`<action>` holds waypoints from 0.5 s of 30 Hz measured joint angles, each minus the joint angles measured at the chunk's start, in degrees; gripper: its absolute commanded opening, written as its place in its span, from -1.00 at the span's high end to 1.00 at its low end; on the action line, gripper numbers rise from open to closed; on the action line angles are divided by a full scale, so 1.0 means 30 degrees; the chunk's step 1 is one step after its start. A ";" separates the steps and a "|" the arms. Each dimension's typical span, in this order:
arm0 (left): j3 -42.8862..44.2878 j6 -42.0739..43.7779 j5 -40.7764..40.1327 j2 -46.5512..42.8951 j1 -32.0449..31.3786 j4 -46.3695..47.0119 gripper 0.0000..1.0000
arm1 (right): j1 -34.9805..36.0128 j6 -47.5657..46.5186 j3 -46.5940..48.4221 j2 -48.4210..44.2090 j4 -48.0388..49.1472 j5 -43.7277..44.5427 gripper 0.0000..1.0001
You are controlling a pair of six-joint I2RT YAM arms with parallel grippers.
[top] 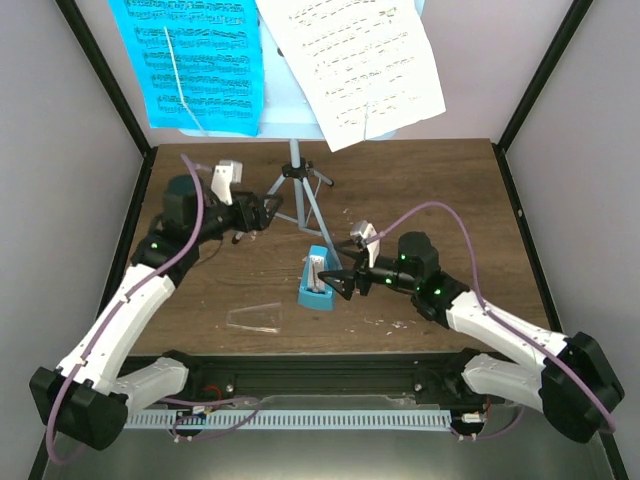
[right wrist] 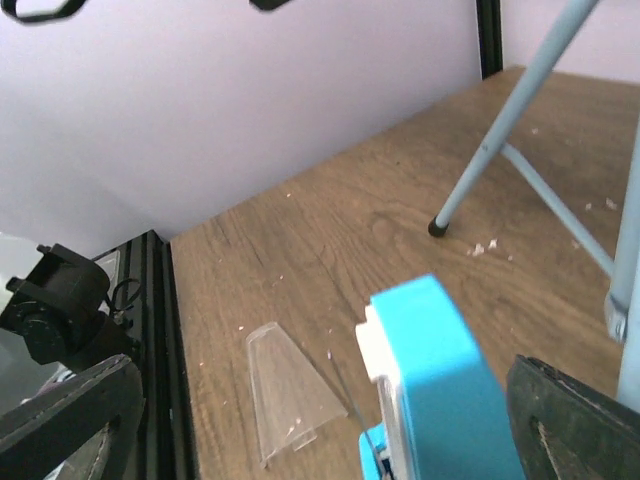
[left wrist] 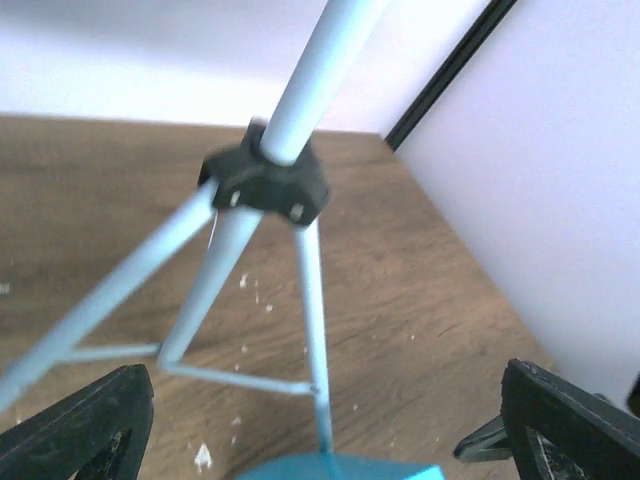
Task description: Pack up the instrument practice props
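Note:
The pale blue music stand (top: pixel 296 165) stands at the back middle on tripod legs, with a cyan music sheet (top: pixel 195 65) and a white music sheet (top: pixel 360 65) on its desk. The teal metronome (top: pixel 318 280) stands in front of it without its clear cover (top: pixel 255 318), which lies flat to the left. My left gripper (top: pixel 262 213) is open beside the tripod's left leg; the left wrist view shows the black hub (left wrist: pixel 265 185) ahead between the wide jaws. My right gripper (top: pixel 341 282) is open, with the metronome (right wrist: pixel 450 390) between its jaws near the right finger (right wrist: pixel 580 425).
White crumbs lie scattered on the brown table (top: pixel 450 200). White walls with black frame posts (top: pixel 530 90) close in the sides and back. A black rail (top: pixel 320 375) runs along the near edge. A tripod foot (right wrist: pixel 437 228) rests beyond the metronome.

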 measured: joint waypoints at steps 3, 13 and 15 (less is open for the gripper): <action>0.1596 0.0597 0.1239 0.0299 0.0867 -0.0357 -0.94 | -0.0007 -0.0962 0.0474 0.0750 0.0940 -0.0240 -1.00; -0.0845 0.3424 0.0321 -0.1647 0.3169 -0.0517 -0.99 | 0.0000 -0.4342 0.0648 0.3570 0.3089 -0.1494 -1.00; -0.0845 0.4036 -0.0087 -0.1698 0.3191 -0.0692 -1.00 | 0.0000 -0.4911 0.0612 0.3963 0.3672 -0.1479 -1.00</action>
